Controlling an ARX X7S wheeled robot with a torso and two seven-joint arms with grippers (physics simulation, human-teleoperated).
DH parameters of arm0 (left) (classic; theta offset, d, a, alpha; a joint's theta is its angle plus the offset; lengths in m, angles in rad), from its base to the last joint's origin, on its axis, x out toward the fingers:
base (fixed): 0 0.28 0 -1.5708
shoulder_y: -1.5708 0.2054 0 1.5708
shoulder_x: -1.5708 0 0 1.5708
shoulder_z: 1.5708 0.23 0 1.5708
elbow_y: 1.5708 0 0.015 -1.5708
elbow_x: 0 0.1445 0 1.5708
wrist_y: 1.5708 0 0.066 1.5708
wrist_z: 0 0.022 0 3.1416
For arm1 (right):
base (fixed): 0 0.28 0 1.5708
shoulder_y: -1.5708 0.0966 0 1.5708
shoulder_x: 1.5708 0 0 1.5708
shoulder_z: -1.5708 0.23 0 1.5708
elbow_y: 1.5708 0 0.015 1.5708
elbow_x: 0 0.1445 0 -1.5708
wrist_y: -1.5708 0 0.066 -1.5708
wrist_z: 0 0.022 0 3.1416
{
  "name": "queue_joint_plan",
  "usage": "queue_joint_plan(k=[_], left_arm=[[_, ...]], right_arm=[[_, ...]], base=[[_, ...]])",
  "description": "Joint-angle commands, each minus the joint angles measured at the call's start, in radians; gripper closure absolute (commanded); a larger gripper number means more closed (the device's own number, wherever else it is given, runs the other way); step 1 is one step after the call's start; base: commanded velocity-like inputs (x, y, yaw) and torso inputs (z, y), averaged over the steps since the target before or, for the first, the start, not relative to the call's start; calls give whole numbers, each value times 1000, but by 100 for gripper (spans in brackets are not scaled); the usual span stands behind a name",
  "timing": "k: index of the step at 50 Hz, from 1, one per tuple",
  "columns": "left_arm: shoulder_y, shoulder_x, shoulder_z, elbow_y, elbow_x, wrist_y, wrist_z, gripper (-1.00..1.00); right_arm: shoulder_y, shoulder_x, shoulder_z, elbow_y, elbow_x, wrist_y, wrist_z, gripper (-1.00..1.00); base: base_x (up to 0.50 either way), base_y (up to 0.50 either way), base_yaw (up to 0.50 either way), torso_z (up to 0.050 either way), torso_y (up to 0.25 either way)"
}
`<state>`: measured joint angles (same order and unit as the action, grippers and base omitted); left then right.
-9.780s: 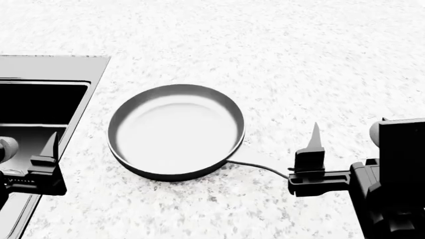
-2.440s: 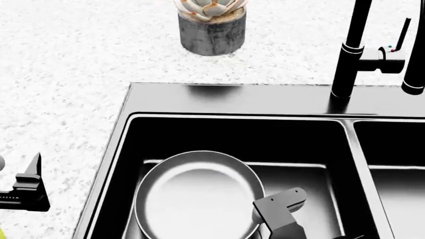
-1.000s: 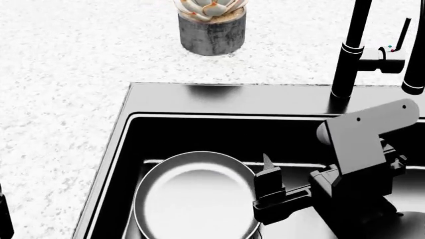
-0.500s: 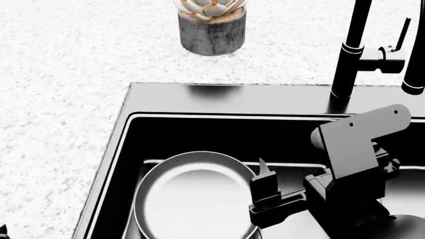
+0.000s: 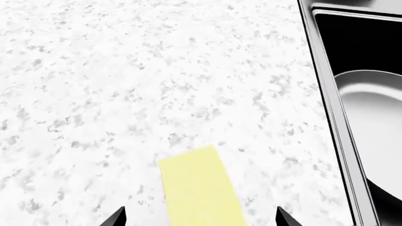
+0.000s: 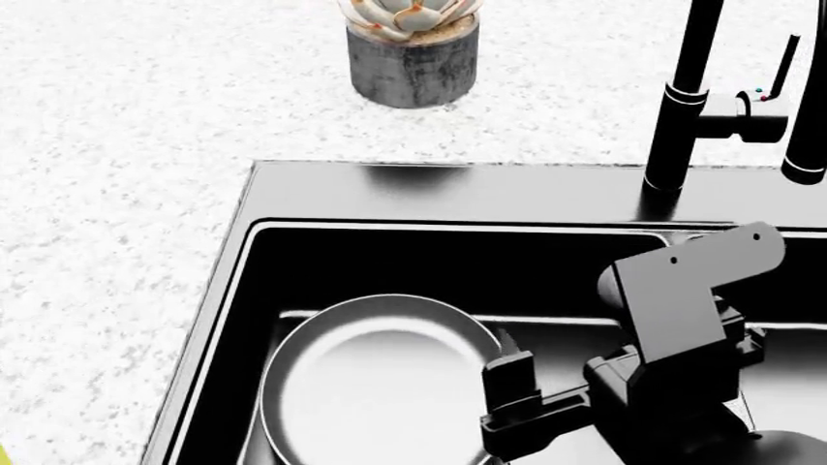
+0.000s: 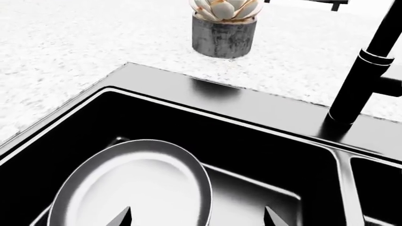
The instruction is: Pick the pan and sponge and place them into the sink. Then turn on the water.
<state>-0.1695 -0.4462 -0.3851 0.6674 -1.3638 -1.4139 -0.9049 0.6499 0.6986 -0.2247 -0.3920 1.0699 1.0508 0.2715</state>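
Observation:
The pan (image 6: 382, 387) lies flat in the left basin of the black sink (image 6: 452, 189), shiny inside up. My right gripper (image 7: 196, 217) hovers open over the pan's (image 7: 132, 193) right rim, holding nothing; one of its fingers (image 6: 506, 363) shows in the head view. The yellow-green sponge (image 5: 201, 188) lies on the speckled counter left of the sink rim (image 5: 323, 89). My left gripper (image 5: 199, 219) is open, its fingertips on either side of the sponge and apart from it. It is out of the head view. The water is not in view.
A tall black faucet (image 6: 685, 97) rises behind the divider between the basins, with its lever (image 6: 762, 102) at the right. A potted succulent (image 6: 411, 48) stands on the counter behind the sink. The pan (image 5: 370, 117) shows beside the left gripper's area.
The pan has gone from the counter into the left basin. Over the last second my right arm has sunk and drawn back toward me. The left gripper has left the head view.

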Motion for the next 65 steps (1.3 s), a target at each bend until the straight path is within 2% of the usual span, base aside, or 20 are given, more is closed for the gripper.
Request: queue_joint_plan(k=[1,5,14,26,27,39,46,53,65], left_arm=[[-10,7,79,-81,163,99,90,-100],[-21,27,136,-135,228,144,129,-100],[7,45,186,-188,292,211,183,-100],[27,18,291,-179,367,226,208,-100],[24,14,306,-174,380,226,204,100],[-1,24,313,-153,371,209,164,100],[-19,-5,275,-134,346,204,163,100],[-131,-26,266,-121,308,175,155,100],[-421,32,406,-215,291,112,179,100]], right_arm=[[-43,-3,-4,7,-15,-39,-20,-100],[-46,-9,-7,13,-23,-51,-25,-100],[-45,-12,-17,18,-23,-48,-25,-100],[-63,-8,-15,15,-26,-63,-29,-100],[-65,-7,-15,16,-28,-66,-30,-100],[-81,-6,-14,20,-35,-84,-37,-100],[-77,-7,-18,26,-36,-86,-39,-100],[-53,-10,-25,34,-35,-76,-41,-100],[-46,7,9,-1,12,-54,-6,-100]], base=[[0,0,0,0,0],[0,0,0,0,0],[3,0,0,0,0],[2,1,-1,0,0],[0,0,0,0,0],[0,0,0,0,0],[2,0,0,0,0],[2,0,0,0,0],[0,0,0,0,0]])
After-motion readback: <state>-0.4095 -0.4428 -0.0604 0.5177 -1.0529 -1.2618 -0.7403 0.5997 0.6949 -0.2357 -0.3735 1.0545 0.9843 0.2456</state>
